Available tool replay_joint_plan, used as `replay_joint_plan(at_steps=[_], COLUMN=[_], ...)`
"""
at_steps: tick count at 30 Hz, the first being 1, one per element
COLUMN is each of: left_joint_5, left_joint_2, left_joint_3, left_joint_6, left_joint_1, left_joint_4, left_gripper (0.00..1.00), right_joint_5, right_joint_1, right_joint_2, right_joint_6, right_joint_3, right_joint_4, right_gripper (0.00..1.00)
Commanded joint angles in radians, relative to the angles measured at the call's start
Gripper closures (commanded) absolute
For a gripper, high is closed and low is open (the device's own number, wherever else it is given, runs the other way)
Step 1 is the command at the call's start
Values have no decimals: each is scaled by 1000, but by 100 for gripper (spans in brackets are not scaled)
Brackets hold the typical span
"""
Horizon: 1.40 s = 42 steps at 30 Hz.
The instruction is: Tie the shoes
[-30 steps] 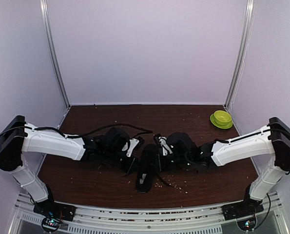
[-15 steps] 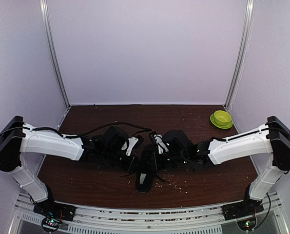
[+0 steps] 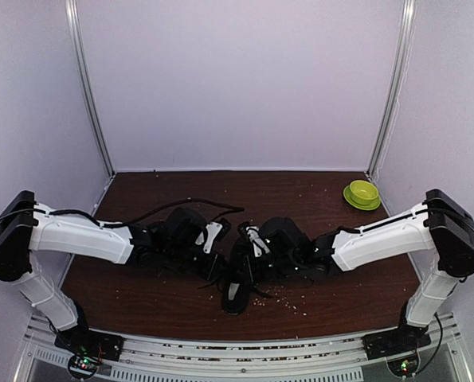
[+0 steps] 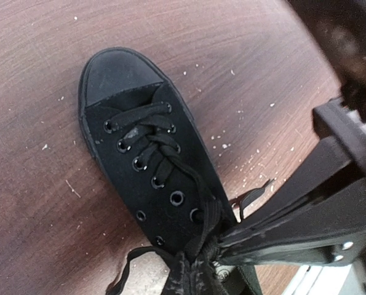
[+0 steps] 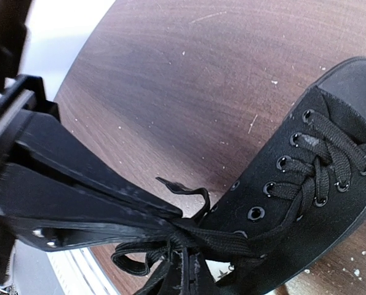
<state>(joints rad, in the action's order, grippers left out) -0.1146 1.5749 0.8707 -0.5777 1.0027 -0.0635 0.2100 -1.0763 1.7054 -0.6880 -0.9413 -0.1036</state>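
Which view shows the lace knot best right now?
Right wrist: the knot in the laces shows whole, loop included. Left wrist cuts its loops off at the bottom edge; top external shows only a dark tangle.

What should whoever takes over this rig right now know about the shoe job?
Left hand: shut, pinching the laces at the top eyelets of the sneaker.
Right hand: shut on the laces at the same spot.
Sneaker: flat on the table between the arms; green bowl far right, apart.
Done: laces threaded, gathered where the hands meet.
Left: no bow visible; form and tighten it.
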Motion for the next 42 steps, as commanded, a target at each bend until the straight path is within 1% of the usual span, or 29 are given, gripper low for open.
replay_joint_plan(at_steps=[1, 8, 13, 17, 21, 30, 36, 42], left_joint_5=[7, 1, -46, -70, -92, -98, -136, -175], left_joint_2=[-31, -42, -60, -49, -50, -46, -17, 21], left_joint_3=[-18, -46, -98, -111, -127, -118, -117, -124], left_joint_6=[-24, -35, -43, -42, -51, -43, -41, -23], left_joint_1=[-1, -1, 0, 1, 1, 1, 1, 3], left_joint_4=[74, 99, 175, 179, 225, 225, 219, 162], left_gripper=[100, 100, 100, 100, 100, 100, 100, 100], right_joint_5=[-1, -23, -45, -56, -52, -46, -52, -54], right_joint_1=[-5, -5, -4, -2, -1, -1, -1, 6], right_joint_2=[27, 38, 43, 42, 56, 67, 65, 44], right_joint_6=[-16, -28, -35, -37, -38, -41, -49, -58], right_joint_3=[11, 16, 15, 19, 9, 13, 23, 52], right_joint_4=[-30, -30, -36, -50, -52, -70, -87, -126], right_gripper=[100, 100, 100, 100, 100, 100, 100, 100])
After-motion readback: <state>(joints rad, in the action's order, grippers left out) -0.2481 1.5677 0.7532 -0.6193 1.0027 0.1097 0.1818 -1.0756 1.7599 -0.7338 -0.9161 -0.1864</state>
